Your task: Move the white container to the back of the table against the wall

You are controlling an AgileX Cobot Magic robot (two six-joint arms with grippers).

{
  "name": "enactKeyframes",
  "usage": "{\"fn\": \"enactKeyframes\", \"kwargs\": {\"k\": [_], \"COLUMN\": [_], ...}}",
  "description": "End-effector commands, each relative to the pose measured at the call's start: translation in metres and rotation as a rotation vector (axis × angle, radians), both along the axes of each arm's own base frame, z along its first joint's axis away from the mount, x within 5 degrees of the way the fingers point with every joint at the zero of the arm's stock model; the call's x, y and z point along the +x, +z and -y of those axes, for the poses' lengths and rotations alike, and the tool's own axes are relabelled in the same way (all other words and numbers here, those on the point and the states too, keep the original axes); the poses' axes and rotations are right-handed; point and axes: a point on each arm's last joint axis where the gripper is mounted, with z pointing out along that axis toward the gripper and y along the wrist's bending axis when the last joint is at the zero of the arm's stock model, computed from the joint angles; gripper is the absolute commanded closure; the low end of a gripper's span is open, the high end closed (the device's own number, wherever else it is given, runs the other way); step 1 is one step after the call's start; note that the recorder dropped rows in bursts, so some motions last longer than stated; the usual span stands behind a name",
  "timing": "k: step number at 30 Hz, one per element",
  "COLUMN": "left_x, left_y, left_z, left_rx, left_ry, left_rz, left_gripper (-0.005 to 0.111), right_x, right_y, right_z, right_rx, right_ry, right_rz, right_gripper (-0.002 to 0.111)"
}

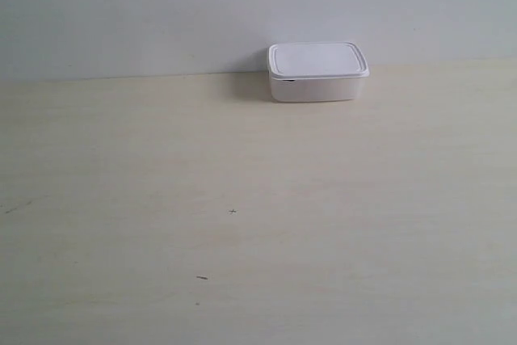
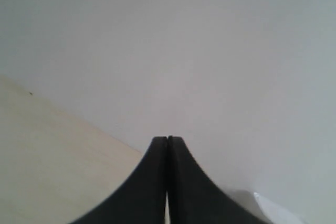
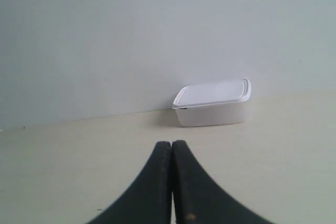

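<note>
The white container [image 1: 317, 72] sits with its lid on at the back of the cream table [image 1: 242, 199], right against the pale wall [image 1: 161, 14]. The right wrist view shows the white container [image 3: 212, 103] some way ahead of my right gripper [image 3: 171, 144], which is shut with nothing between its black fingers. My left gripper [image 2: 167, 139] is also shut and empty, pointing at the wall [image 2: 184, 51] above the table [image 2: 47, 156]. A pale corner shows at that view's lower edge; what it is I cannot tell. Neither arm appears in the exterior view.
A few tiny dark marks [image 1: 233, 212] dot the table surface. The table's back edge meets the wall along a straight line [image 1: 121, 77]. No other objects are in view.
</note>
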Motion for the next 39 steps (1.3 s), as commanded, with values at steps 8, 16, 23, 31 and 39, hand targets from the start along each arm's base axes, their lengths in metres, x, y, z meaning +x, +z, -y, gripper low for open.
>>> {"fn": "enactKeyframes", "kwargs": {"k": [8, 16, 23, 31, 39], "left_x": [0.001, 0.002, 0.001, -0.001, -0.001], "left_y": [-0.003, -0.018, -0.028, -0.037, -0.037], "left_z": [0.005, 0.01, 0.011, 0.014, 0.014], "left_rx": [0.465, 0.547, 0.594, 0.583, 0.583], "left_ry": [0.012, -0.079, -0.127, -0.185, -0.185], "left_rz": [-0.122, -0.288, -0.396, -0.488, -0.488], "left_gripper": [0.107, 0.107, 0.107, 0.107, 0.107], "right_x": [-0.001, 0.001, 0.0, 0.0, 0.0], "right_y": [0.0, -0.012, -0.02, -0.02, -0.02], "right_z": [-0.001, 0.004, 0.008, 0.008, 0.008], "right_rx": [-0.073, -0.055, -0.082, -0.087, -0.086], "right_ry": [0.013, -0.044, -0.079, -0.08, -0.08], "right_rz": [0.06, -0.095, -0.178, -0.176, -0.174], "right_gripper": [0.108, 0.108, 0.108, 0.108, 0.108]}}
